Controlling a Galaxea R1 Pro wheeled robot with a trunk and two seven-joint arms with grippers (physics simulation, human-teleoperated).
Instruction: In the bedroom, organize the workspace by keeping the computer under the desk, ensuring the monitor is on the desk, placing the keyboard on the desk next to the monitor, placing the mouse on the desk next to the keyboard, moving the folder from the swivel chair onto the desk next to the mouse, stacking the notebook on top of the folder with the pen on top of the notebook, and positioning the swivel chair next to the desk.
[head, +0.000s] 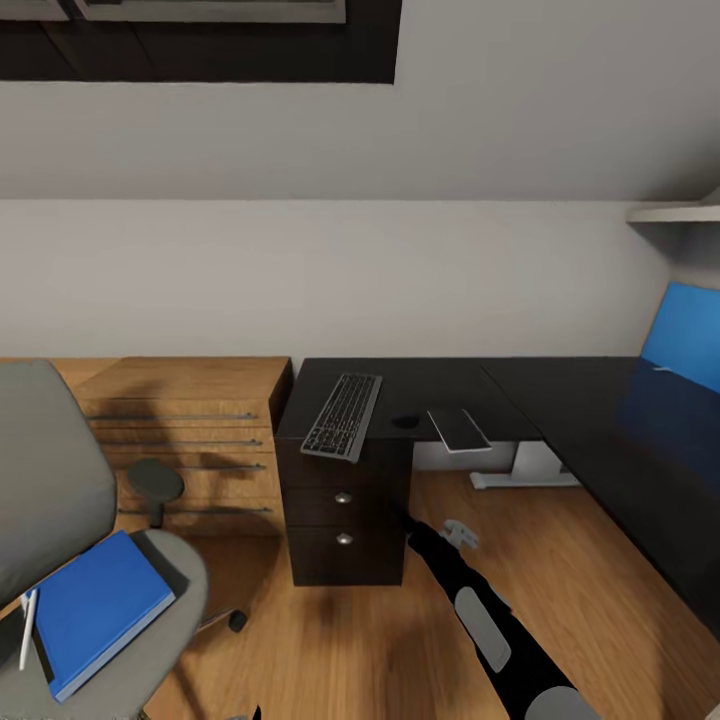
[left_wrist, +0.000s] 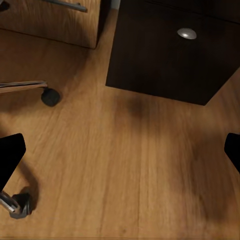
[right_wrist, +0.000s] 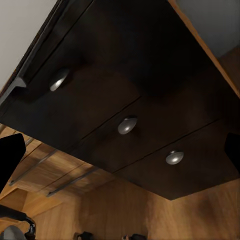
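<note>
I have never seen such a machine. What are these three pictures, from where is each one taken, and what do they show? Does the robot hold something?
These are simulator renders of a wheeled robot with two arms. The big picture comes from a camera on its head, looking down. It shows the black desk with the keyboard on it, above the dark drawer unit. At lower left is the swivel chair, carrying the blue folder and a thin pen. The right arm reaches toward the drawers.

The other two pictures come from cameras near each gripper. The left gripper looks at the wood floor and chair casters; the right gripper looks at the drawer fronts. Both grippers are open and hold nothing.
</note>
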